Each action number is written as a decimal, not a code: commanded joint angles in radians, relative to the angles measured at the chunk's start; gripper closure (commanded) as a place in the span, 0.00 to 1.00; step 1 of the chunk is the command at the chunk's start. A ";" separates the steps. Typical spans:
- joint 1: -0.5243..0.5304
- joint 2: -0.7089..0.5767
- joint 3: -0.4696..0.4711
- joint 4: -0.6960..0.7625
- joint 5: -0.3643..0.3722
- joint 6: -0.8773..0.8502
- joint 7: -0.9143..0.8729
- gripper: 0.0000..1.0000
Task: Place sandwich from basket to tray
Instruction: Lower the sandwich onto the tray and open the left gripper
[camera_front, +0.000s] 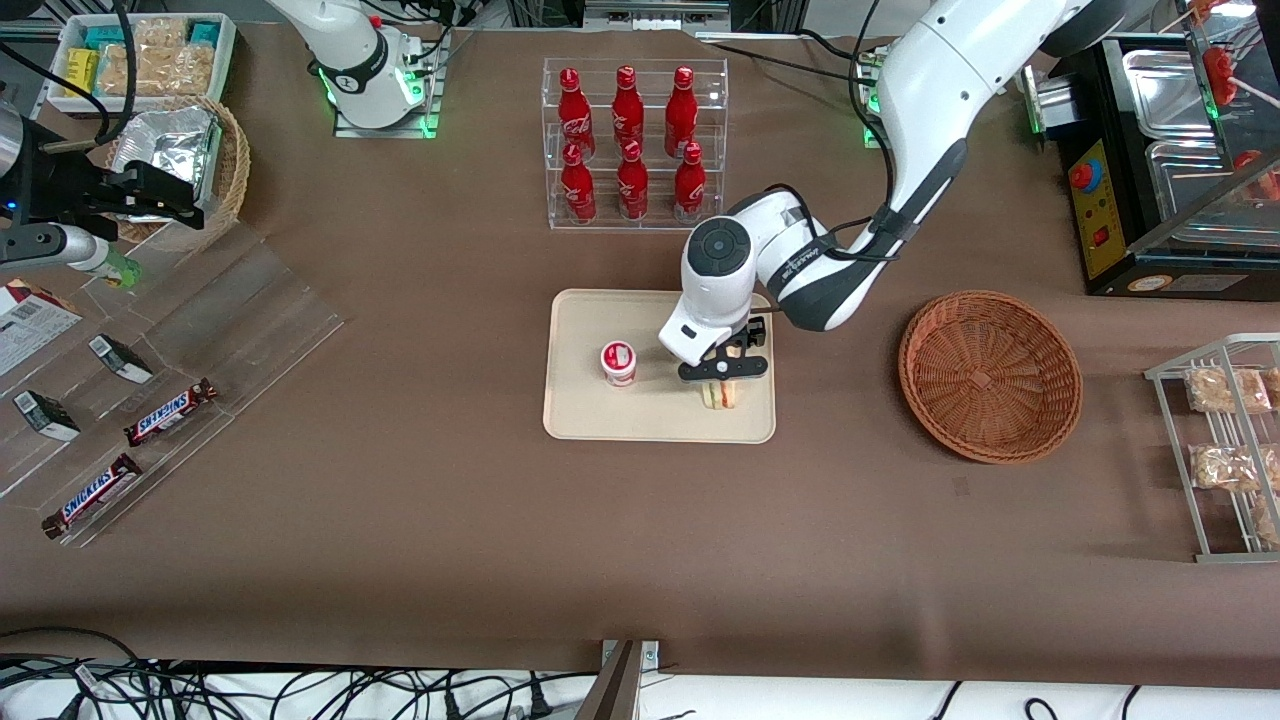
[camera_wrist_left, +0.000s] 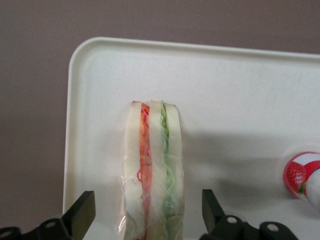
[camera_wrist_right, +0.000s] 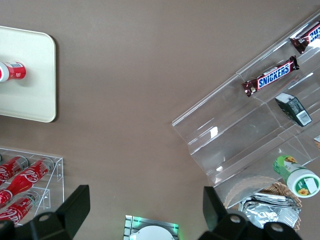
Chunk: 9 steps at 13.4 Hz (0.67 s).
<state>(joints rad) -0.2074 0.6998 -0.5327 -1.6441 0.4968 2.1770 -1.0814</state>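
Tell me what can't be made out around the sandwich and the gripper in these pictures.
- Front view: most of the sandwich is hidden by the gripper above it.
- Left wrist view: the sandwich's near end and the fingers run off the frame, though the fingers stand apart from the wrap.
- The small red-and-white cup on the tray is cut by the frame; its label is unreadable.
- The basket appears only in the front view.

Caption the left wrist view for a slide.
Open gripper straddles the wrapped sandwich standing on the tray, a small cup beside it.
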 joint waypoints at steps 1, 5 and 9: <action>0.028 -0.127 0.000 0.024 0.014 -0.090 -0.043 0.00; 0.103 -0.244 -0.004 0.099 -0.052 -0.190 -0.043 0.00; 0.192 -0.379 -0.006 0.101 -0.159 -0.258 -0.014 0.00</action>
<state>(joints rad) -0.0478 0.3846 -0.5334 -1.5309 0.3895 1.9644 -1.1115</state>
